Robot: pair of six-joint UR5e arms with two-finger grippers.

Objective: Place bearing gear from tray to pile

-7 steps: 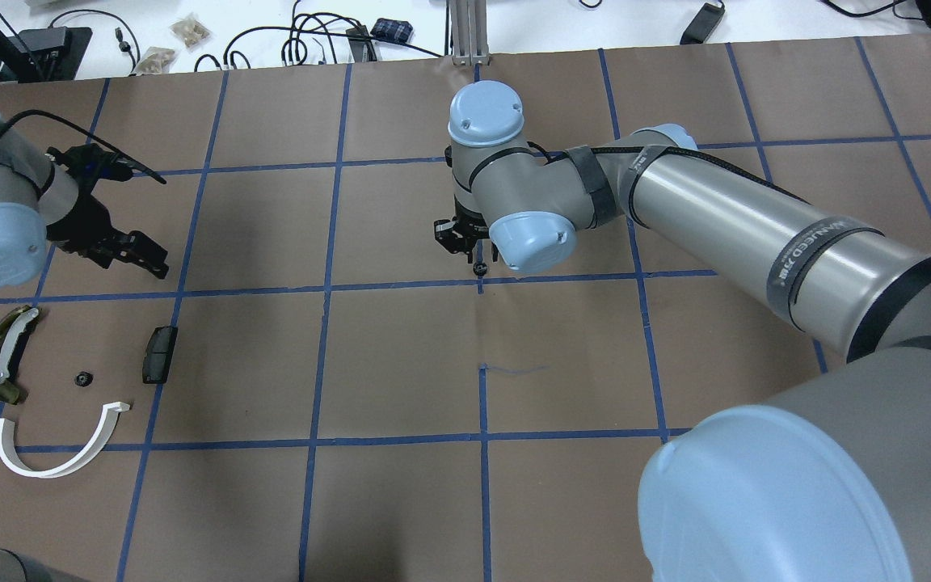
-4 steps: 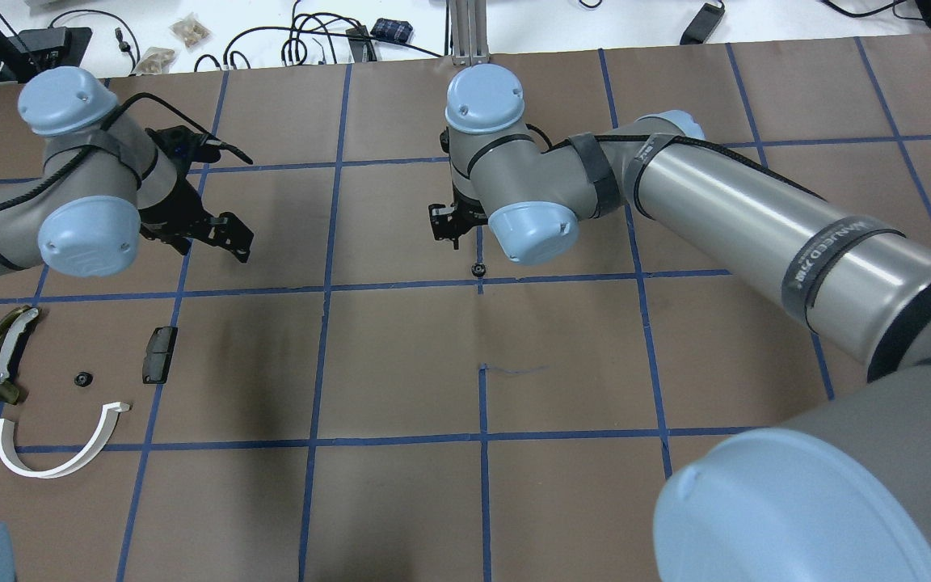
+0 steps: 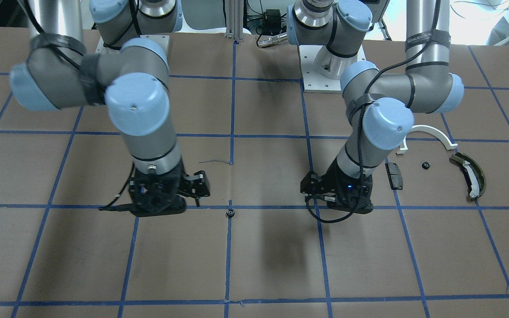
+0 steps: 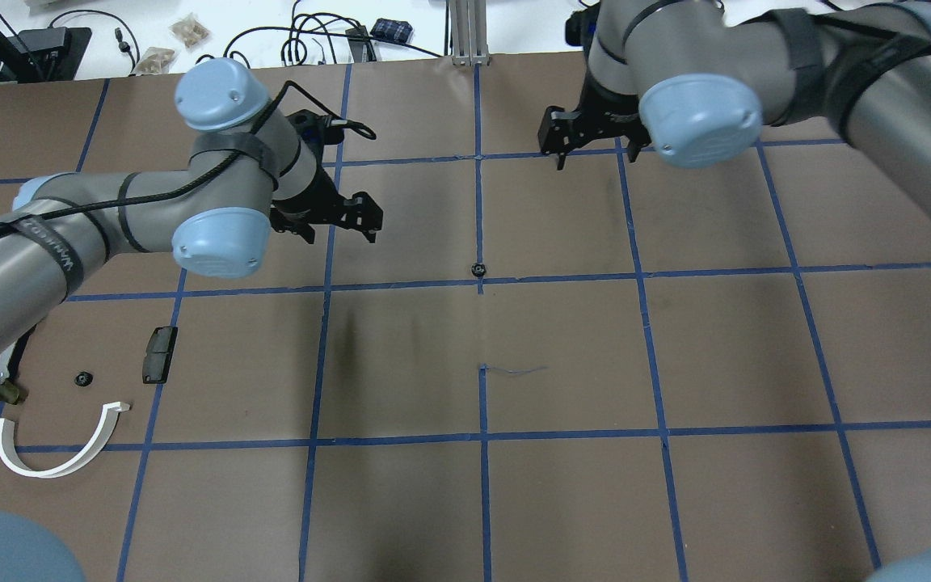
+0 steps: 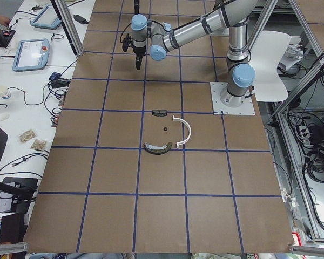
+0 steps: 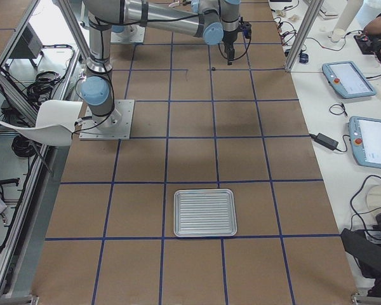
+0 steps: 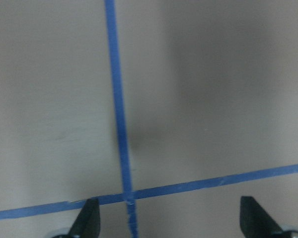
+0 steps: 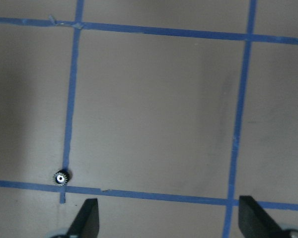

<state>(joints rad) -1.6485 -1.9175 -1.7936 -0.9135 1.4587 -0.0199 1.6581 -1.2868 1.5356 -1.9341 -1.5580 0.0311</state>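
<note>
The bearing gear, small and black, lies alone on a blue tape crossing in mid-table; the right wrist view has it as the gear, low on the left. My left gripper hovers open to its left, holding nothing, and its wrist view shows the gripper over bare paper. My right gripper is open and empty, beyond the gear on the right. The pile sits at the near left: a white half-ring, a dark block, a second small gear and an olive piece mostly hidden under my left arm. The tray is empty.
Brown paper with a blue tape grid covers the table. Cables and small bags lie on the white bench past the far edge, beside a metal post. Tablets rest on the side bench.
My right gripper has pulled away from the gear, back and to the right. The left arm has swung right, towards mid-table. The gear stays on the tape crossing.
</note>
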